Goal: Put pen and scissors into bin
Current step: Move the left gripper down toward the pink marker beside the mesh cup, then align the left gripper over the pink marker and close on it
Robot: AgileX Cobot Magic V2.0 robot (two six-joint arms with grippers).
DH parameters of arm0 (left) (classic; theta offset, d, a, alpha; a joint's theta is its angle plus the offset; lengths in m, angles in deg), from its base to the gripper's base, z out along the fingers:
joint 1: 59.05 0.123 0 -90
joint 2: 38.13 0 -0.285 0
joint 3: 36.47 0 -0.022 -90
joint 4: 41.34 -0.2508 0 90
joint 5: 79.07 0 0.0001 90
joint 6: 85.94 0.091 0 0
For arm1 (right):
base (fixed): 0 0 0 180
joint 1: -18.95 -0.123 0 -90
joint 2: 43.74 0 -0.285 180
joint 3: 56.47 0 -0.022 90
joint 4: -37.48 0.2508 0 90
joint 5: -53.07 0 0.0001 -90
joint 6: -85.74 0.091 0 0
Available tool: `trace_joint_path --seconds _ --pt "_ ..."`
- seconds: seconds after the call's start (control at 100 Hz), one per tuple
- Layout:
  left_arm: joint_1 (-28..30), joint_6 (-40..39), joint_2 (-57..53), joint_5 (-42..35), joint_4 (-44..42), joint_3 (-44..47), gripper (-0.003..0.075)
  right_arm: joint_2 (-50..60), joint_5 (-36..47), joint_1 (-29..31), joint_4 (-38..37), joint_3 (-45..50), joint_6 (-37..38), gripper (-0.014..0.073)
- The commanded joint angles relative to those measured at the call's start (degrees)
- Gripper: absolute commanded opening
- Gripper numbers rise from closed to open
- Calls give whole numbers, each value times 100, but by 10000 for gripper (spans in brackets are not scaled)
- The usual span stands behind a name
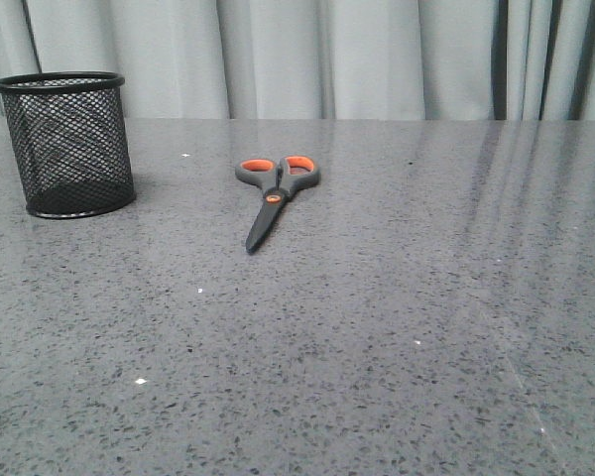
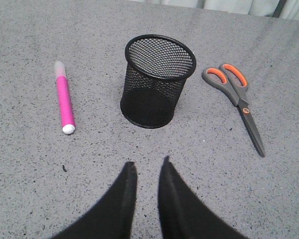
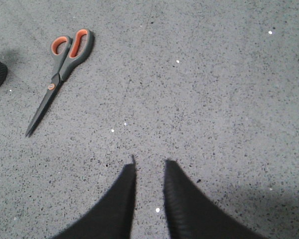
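1. 2 items lie loose on the grey speckled stone tabletop (image 1: pixel 397 327), neither yet in the black wire-mesh cylindrical cup (image 1: pixel 67 144), which stands upright and looks empty.
2. Seen from the front, the cup sits at 9 o'clock from the small scissors with dark grey handles and orange-lined loops (image 1: pixel 274 193); they lie flat, blades closed, tips toward the robot, well apart from the cup.
3. From the left wrist camera, the slim magenta-pink pen with a pale end (image 2: pixel 64 97) lies flat on the far side of the cup from the scissors, near but not touching it. The front view catches only a sliver of it at the left edge.
4. The left gripper (image 2: pixel 146 167) hovers over bare table short of the cup, fingers slightly parted, holding nothing.
5. The right gripper (image 3: pixel 149 164) hovers over bare table well away from the scissors, fingers likewise slightly parted and empty.
6. Risks, as I judge them: the pen may roll if a fingertip nudges it before closing; the flat scissors offer little to grip, so fingers may scrape the table or slip off.
7. A light mesh cup could tip or slide if an item strikes its rim on the way in.
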Motion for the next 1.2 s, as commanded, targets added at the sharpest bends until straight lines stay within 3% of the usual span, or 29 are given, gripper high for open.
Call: trace_joint_path --seconds 0.0,0.12,0.39,0.52,0.79,0.96,1.19 --pt "11 -6 63 -416 80 -200 218 -108 274 -8 109 -212 -105 293" --pt "11 -6 77 -449 80 -210 286 -131 261 -8 120 -212 -105 319" --pt "11 -6 814 -449 -190 -589 287 -131 271 -11 120 -212 -105 319" --pt "11 -69 1507 -449 -738 -939 287 -131 271 -124 120 -212 -105 319" --pt "46 -69 3145 -418 -821 -1726 299 -131 167 -224 120 -212 -105 319" --pt "554 -55 3943 -418 -353 -2093 341 -131 120 -224 120 -212 -105 319" --pt "801 790 4778 -302 414 -2600 341 -131 138 -224 120 -212 -105 319"
